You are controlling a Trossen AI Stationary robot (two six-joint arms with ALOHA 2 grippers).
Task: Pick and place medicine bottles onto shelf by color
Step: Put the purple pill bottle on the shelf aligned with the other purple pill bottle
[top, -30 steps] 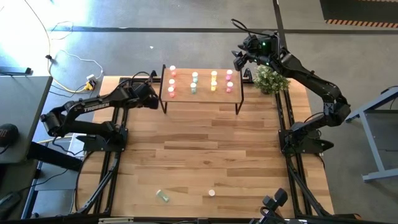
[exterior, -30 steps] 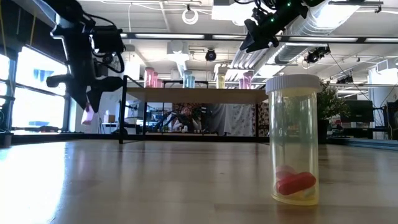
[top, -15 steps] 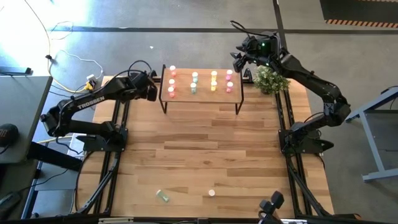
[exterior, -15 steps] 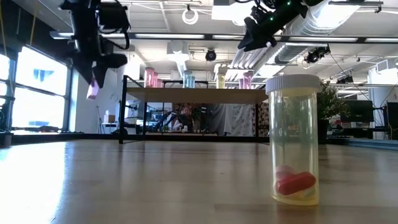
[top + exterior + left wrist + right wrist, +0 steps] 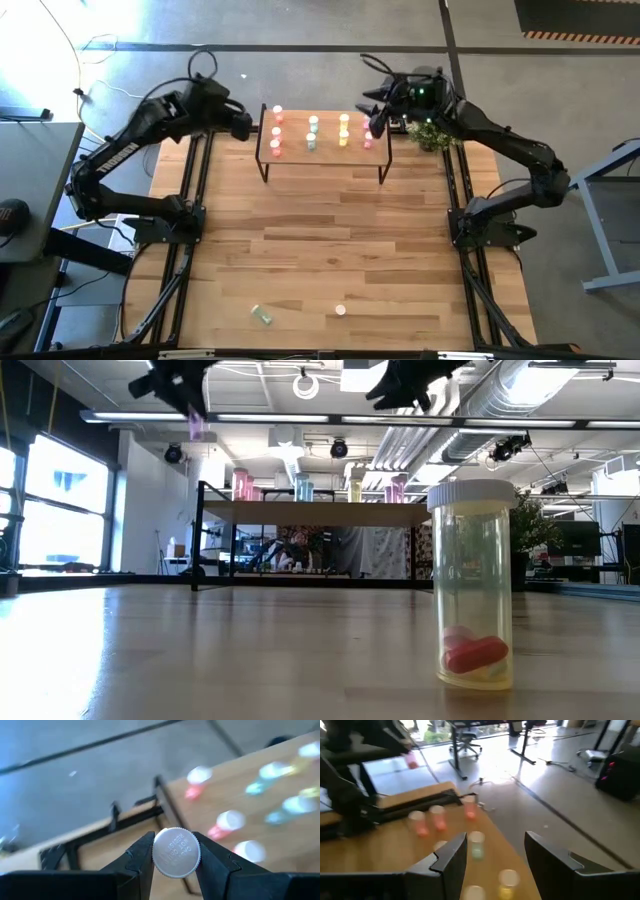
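The shelf (image 5: 322, 150), a low wooden riser on black legs, stands at the table's far edge with medicine bottles in rows: red (image 5: 276, 130), green (image 5: 312, 130), yellow (image 5: 343, 130) and pink (image 5: 368, 128). My left gripper (image 5: 245, 127) is off the shelf's left end, shut on a pink bottle (image 5: 197, 426) high above the table. My right gripper (image 5: 374, 116) hovers open over the shelf's right end, holding nothing. A yellow bottle (image 5: 340, 310) stands on its base near the front edge, and a green one (image 5: 262, 314) lies on its side beside it. My left gripper pinches the pink bottle at its white-capped end (image 5: 176, 852) between its two fingers, one on each side of the cap. The fingers slant downward. The bottle hangs tilted below them (image 5: 197, 426), lifted clear and higher than the shelf top.
A potted green plant (image 5: 434, 130) stands at the far right corner, just right of the shelf. The yellow bottle (image 5: 472, 585) looms close in the low view. Bare wood (image 5: 320, 240) lies between the shelf and the front edge.
My left gripper has risen steeply with the pink bottle, from table height beside the shelf's left end to well above the shelf top, tipping and rolling as it went. My right gripper has swung toward the table's left, over the shelf's right end, still open.
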